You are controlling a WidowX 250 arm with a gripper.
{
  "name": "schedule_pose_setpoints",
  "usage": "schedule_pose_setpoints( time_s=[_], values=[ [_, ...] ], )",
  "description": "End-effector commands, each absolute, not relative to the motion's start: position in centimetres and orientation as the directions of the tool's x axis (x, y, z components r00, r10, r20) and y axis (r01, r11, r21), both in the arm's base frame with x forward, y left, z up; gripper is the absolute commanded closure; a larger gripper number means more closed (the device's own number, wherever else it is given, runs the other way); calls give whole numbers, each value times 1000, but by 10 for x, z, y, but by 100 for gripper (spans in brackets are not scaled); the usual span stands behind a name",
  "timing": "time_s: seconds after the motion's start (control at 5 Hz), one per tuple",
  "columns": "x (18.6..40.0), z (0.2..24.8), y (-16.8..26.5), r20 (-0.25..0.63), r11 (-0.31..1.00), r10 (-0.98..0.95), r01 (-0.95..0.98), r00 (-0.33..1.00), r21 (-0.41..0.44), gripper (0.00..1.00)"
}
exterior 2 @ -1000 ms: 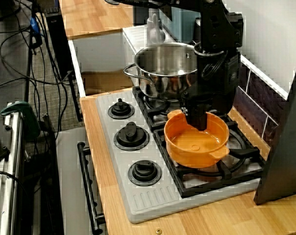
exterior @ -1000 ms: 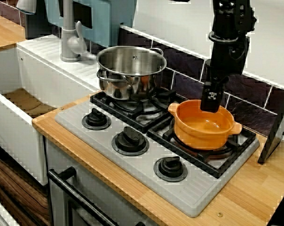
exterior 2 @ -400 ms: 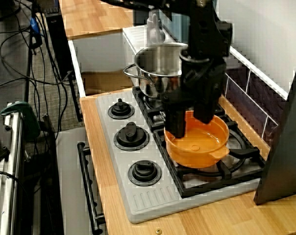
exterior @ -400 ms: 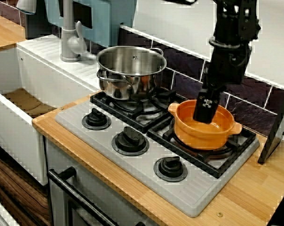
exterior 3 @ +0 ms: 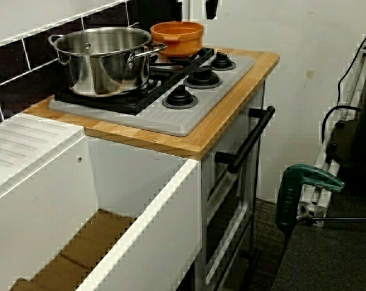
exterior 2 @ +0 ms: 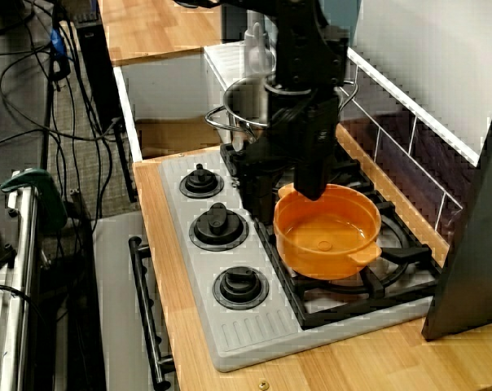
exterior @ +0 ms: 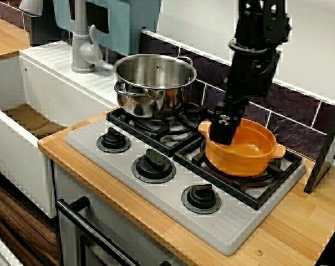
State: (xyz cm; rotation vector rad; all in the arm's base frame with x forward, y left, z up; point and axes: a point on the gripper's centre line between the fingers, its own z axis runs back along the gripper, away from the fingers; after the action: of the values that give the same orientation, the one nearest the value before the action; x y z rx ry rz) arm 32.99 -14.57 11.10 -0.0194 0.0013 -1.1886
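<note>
The pincer (exterior 2: 284, 189) hangs low over the stove (exterior: 156, 183), and its two fingers are apart. In the view from the side, one finger (exterior 2: 258, 194) is just outside the orange pot (exterior 2: 327, 232) and the other finger (exterior 2: 311, 173) is over its rim. The wall of the pot sits between them. I cannot tell if the fingers touch the pot.

The orange pot (exterior: 245, 152) is right under the pincer (exterior: 223, 128) and spreads away from it, on the black grate. Nothing can be seen inside it.

A shiny steel pot (exterior: 153, 83) stands near the pincer, on the next burner toward the sink (exterior: 23, 119). Past that pot, well apart from the pincer, is a grey tap (exterior: 81, 39).

Three black knobs (exterior: 153, 165) sit in a row in front of the pincer, near the stove's front edge. The stove lies on a wooden surface (exterior: 300, 221). Dark tiles (exterior: 292, 119) are on the wall behind the pincer.
</note>
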Motion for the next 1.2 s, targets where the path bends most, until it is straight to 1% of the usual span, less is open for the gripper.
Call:
schedule_pose_setpoints(
  time_s=[0.0,0.2,0.6,0.8,1.0],
  values=[
    [332,117,-136,52,405,-914,913,403,51,0],
    [340,105,-142,32,412,-911,910,411,41,0],
    [342,95,-147,11,413,-911,910,413,33,0],
    [340,93,-148,0,420,-907,906,420,61,100],
    [337,89,-148,-6,411,-911,909,413,74,100]
  ],
)
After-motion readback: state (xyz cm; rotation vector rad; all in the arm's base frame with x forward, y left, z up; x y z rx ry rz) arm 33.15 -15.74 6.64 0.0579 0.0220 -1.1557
